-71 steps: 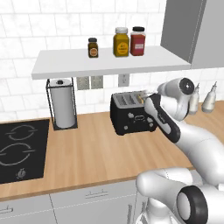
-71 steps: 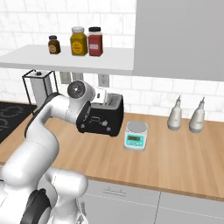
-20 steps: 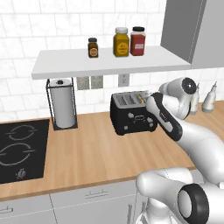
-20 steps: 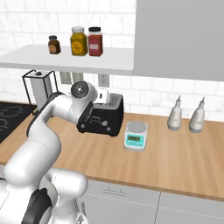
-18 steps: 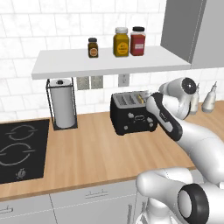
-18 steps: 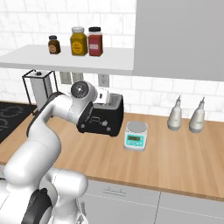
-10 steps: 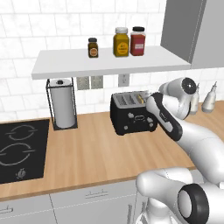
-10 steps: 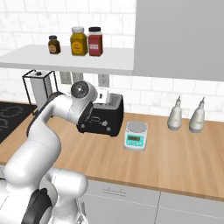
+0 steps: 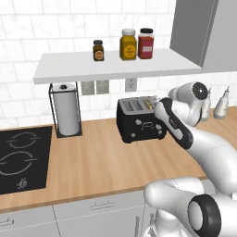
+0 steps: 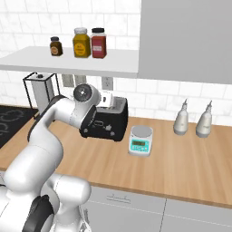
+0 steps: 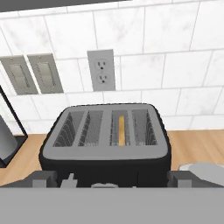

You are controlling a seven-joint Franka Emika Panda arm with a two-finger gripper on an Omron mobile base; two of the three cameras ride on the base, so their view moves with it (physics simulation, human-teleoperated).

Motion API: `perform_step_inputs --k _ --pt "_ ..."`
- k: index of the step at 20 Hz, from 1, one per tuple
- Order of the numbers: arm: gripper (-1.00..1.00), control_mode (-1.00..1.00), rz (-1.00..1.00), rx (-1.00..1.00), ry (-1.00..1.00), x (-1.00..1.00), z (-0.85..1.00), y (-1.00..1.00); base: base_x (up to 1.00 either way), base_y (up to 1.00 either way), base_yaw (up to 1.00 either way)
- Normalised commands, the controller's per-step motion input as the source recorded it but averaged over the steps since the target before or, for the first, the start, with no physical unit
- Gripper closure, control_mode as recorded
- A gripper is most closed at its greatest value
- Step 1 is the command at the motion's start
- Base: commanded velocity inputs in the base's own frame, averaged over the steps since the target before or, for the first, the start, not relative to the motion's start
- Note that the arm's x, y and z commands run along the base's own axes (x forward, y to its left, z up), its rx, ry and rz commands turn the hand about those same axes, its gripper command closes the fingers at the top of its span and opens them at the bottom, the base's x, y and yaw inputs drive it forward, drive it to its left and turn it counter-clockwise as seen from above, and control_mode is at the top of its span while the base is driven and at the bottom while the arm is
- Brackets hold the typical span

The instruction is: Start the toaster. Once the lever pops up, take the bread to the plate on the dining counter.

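The black toaster (image 9: 140,123) (image 10: 105,123) (image 11: 105,144) stands on the wooden worktop against the tiled wall. The bread (image 11: 121,130) sits low and edge-on in the third slot from the left, only its tan top edge showing. My gripper (image 11: 112,178) hovers just above the toaster's front edge, looking down into the slots. It is open, the fingertips (image 11: 43,177) spread about as wide as the toaster, with nothing between them. The toaster's lever is hidden. The plate and the dining counter are out of view.
A paper towel holder (image 9: 66,113) and a black cooktop (image 9: 18,157) lie left of the toaster. A small scale (image 10: 140,140) and two bottles (image 10: 181,123) stand to its right. A shelf with jars (image 9: 128,44) hangs above. A wall outlet (image 11: 101,70) is behind the toaster.
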Motion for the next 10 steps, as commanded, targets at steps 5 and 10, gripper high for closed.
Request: perform_step_inputs --k 5,10 --pt "-1.0 -1.0 0.0 0.0 0.0 0.0 0.0 0.0 0.0 0.0 0.0" --pt "-1.0 -1.0 0.0 0.0 0.0 0.0 0.0 0.0 0.0 0.0 0.0"
